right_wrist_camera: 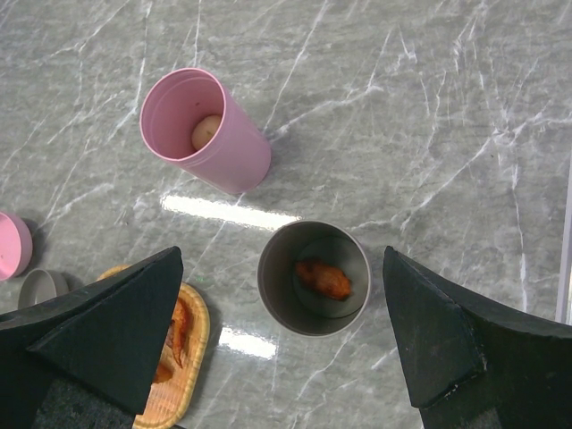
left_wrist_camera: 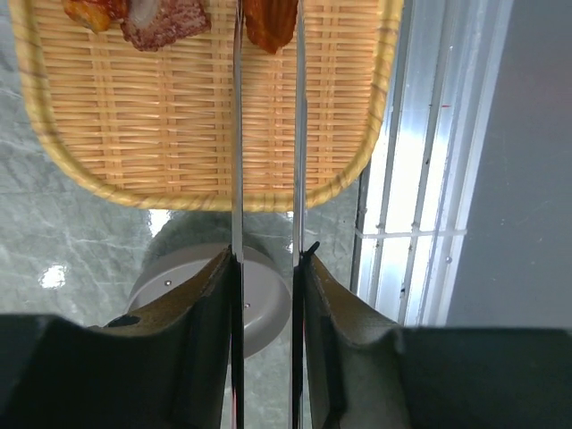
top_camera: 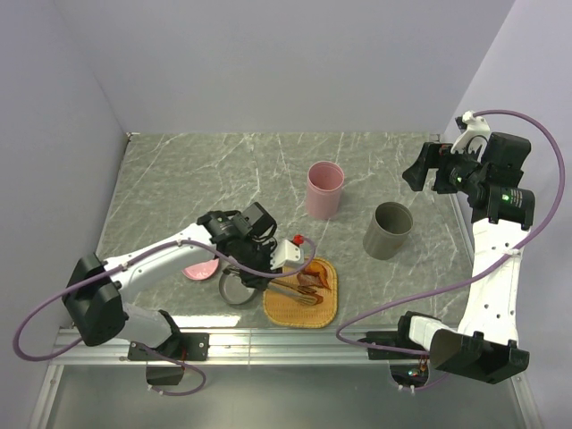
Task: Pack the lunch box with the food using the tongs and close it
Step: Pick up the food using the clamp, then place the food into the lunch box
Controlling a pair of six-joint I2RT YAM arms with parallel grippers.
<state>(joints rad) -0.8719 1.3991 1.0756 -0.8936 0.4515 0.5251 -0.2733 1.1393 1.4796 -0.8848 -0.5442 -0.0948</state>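
Observation:
My left gripper is shut on the tongs, its fingers pressing on both slim metal arms. The tongs reach out over the woven tray, with an orange-brown food piece between the arms near the far end. A darker brown piece lies to its left. The tall pink cup holds a pale ball. Inside the tall grey cup lies one orange-brown piece. My right gripper hangs open, high above the grey cup.
A shallow grey dish sits under my left wrist, just left of the tray. A shallow pink dish lies further left. The table's near edge and its metal rail run close to the tray.

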